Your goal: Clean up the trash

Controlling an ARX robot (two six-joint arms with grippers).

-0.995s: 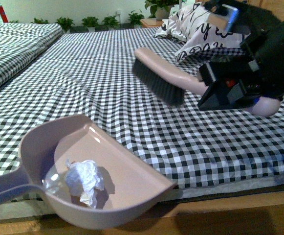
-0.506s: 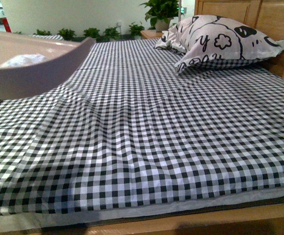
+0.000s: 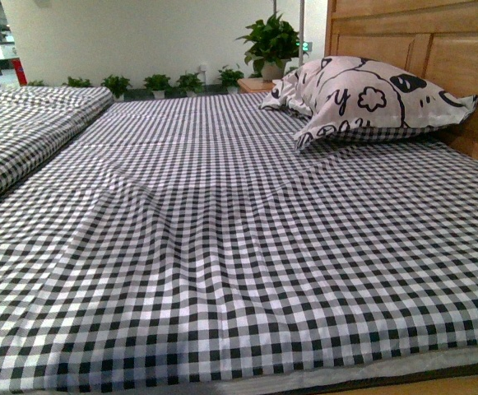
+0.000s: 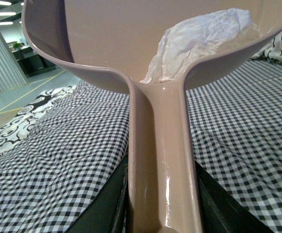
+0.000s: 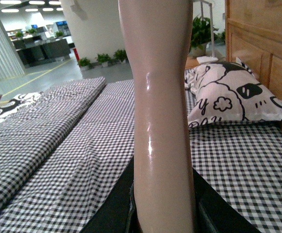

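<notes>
Left end effector [image 4: 160,213] gripped the dustpan [image 4: 107,43] handle, pan raised above the checkered bed [image 4: 58,160], crumpled white paper [image 4: 194,41] inside. Right end effector [image 5: 162,213] clenched the brush handle [image 5: 162,97], upright. Neither arm appeared in front view.

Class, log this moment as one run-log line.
trash: in dustpan | left jaws: on dustpan handle | right jaws: on brush handle | bed: no trash seen

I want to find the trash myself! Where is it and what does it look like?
Start at the big bed with the black-and-white checked sheet. Above it is a pinkish-beige dustpan on a long handle. The trash lies inside the pan near the handle: a crumpled white paper wad, plain, unlike the checked sheet.
</notes>
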